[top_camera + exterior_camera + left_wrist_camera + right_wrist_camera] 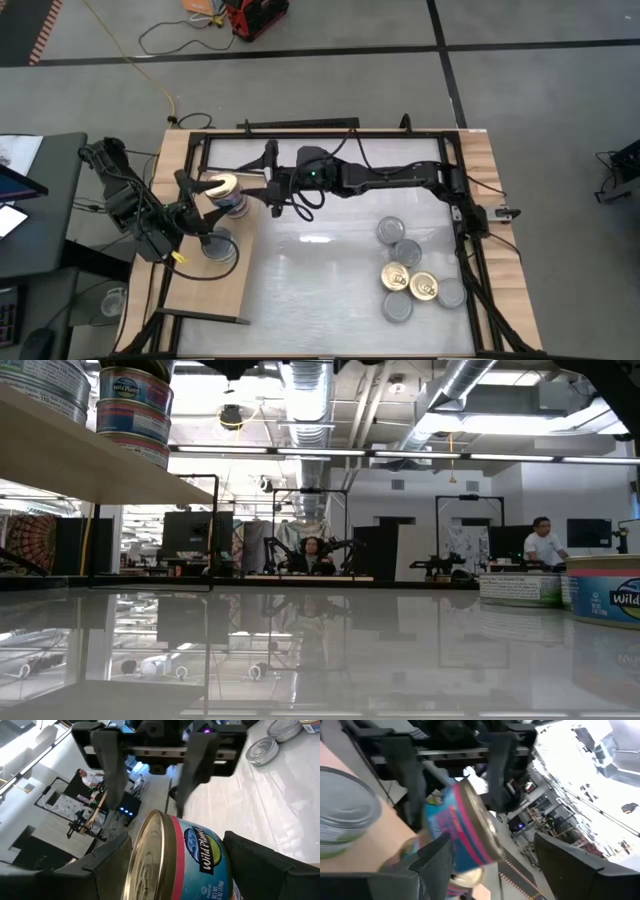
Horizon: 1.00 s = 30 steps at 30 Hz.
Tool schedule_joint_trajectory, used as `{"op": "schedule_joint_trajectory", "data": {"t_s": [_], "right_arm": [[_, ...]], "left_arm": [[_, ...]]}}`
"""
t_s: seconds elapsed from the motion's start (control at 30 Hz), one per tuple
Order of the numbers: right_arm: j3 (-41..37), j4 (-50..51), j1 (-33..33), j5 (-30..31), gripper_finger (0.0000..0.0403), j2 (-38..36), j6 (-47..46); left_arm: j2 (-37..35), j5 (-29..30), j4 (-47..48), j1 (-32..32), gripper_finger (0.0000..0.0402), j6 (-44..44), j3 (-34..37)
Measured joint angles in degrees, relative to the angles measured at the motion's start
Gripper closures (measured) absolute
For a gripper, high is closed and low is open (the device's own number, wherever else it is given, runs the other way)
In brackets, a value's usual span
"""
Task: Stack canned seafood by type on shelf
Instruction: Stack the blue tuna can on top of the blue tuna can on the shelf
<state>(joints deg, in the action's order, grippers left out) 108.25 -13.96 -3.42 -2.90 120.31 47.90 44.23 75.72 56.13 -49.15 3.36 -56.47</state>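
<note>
Your left gripper [205, 190] grasps a gold-topped tin [222, 186] tilted over the stack [232, 205] on the shelf [215, 290]. Your right gripper [258, 185] hangs released beside it.

"Wild Planet" reads on the blue label of the gold-topped tin [185, 865]. The tins [135, 410] stacked on the shelf [90, 465] show the same brand partly.

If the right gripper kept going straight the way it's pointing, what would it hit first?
Most likely the gold-topped tin held tilted in the left gripper, directly ahead of the right gripper over the shelf. The gap between them is hard to judge.
</note>
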Motion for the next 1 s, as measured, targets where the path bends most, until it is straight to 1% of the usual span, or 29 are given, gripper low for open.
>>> {"op": "schedule_joint_trajectory", "data": {"t_s": [0.07, 0.2, 0.33, 0.4, 0.6, 0.67, 0.7, 0.87, 1.0], "right_arm": [[0.0, -0.06, -0.57, 0.23, 0.0097, -0.01, -0.22], [0.0, 0.01, -1.4, 0.64, 0.0097, 0.0, -4.1], [0.0, 0.03, -0.85, 0.64, 0.0097, -0.02, -2.59], [0.0, 0.2, -0.28, 0.62, 0.0097, 0.0, -2.45], [0.0, 0.22, 0.4, 0.63, 0.0097, -0.02, -2.43], [0.0, 0.46, 0.65, 0.69, 0.0097, -0.02, -2.44], [0.0, 0.46, 0.72, 0.86, 0.0097, -0.02, -2.24], [0.0, 0.98, 1.2, 1.73, 0.0097, -0.02, -1.41], [0.0, 1.32, 1.21, 3.22, 0.0097, -0.02, -1.36]], "left_arm": [[0.0, 0.16, -0.35, 0.0, 0.0106, -0.61, 0.0], [-0.01, 1.73, -0.48, -0.02, 0.0107, -1.54, 0.0], [-0.2, 1.79, -0.5, 0.09, 0.0107, -1.53, 0.0], [-0.53, 1.03, -1.5, 0.09, 0.0107, -1.89, 0.0], [-0.6, 0.81, 0.59, 0.16, 0.0107, -1.66, 0.08], [-0.75, -0.14, -0.87, 0.18, 0.0107, -2.0, -0.05], [-0.83, -0.25, 0.47, 0.19, 0.0107, -1.65, -0.11], [-0.92, -0.84, 2.29, 0.47, 0.0107, -4.7, 0.0], [-0.31, -2.37, 0.8, 0.41, 0.0107, -3.0, -0.02]]}}
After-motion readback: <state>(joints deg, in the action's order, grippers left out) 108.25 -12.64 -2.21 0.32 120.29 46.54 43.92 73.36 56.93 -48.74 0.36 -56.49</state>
